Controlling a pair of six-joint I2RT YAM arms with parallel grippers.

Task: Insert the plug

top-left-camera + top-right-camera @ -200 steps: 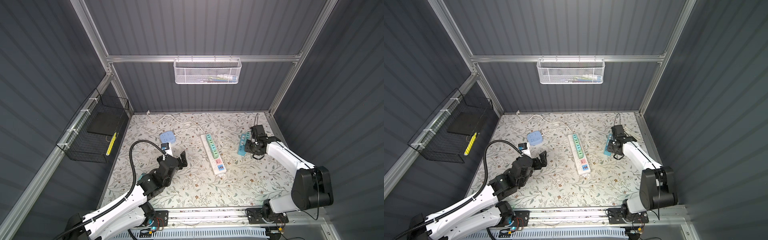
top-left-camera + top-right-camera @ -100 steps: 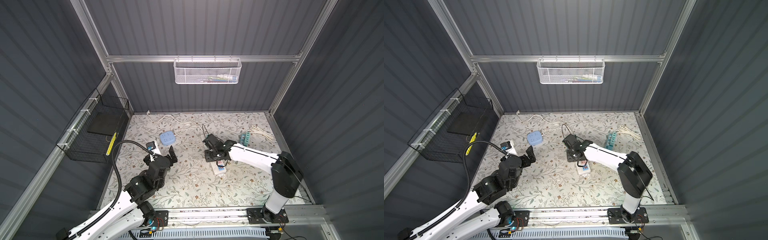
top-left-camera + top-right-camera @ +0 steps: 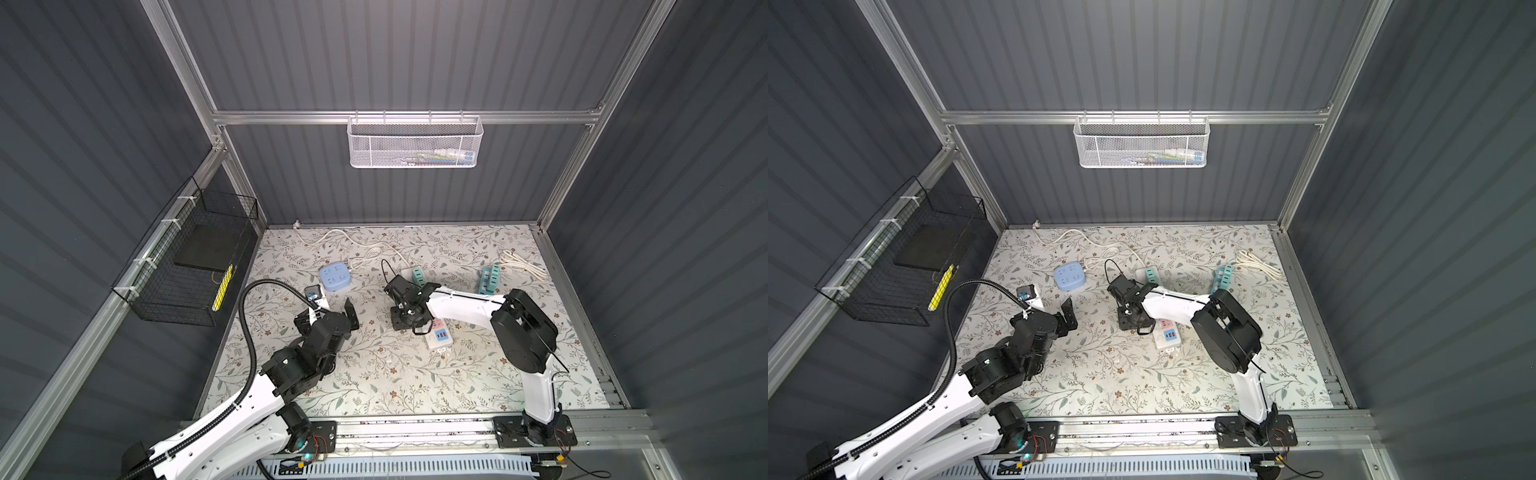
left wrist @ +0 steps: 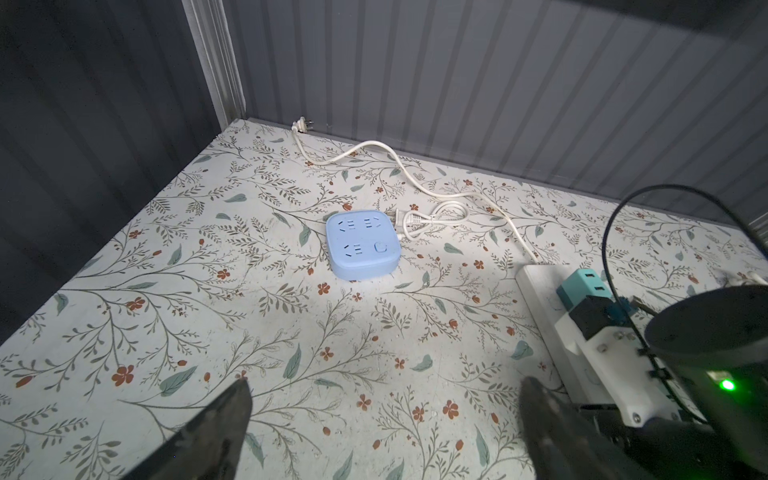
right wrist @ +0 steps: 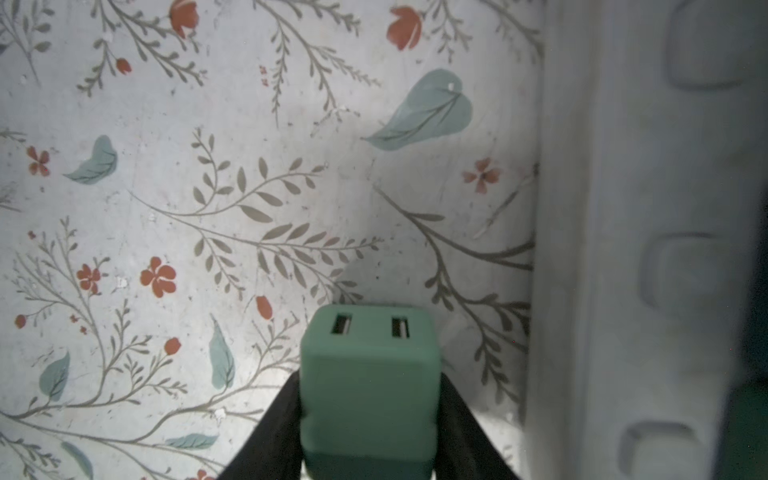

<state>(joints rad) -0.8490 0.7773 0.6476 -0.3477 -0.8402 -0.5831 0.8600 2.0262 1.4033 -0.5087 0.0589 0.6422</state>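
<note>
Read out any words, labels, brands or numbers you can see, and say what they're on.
Nothing is readable in any view.
Yellow strip in the black wire basket: too small.
White power strip, pink and blue patches: too small.
Packets in the white mesh basket: blurred.

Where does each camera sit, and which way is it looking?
Top views: high at the front, looking down on the floral table; left gripper and right gripper show.
Left wrist: well above the table, facing the back wall past the blue socket cube; its open fingers show.
Right wrist: close above the table, facing down; its fingers clamp the green plug.
Shared: every view shows the white power strip.
</note>
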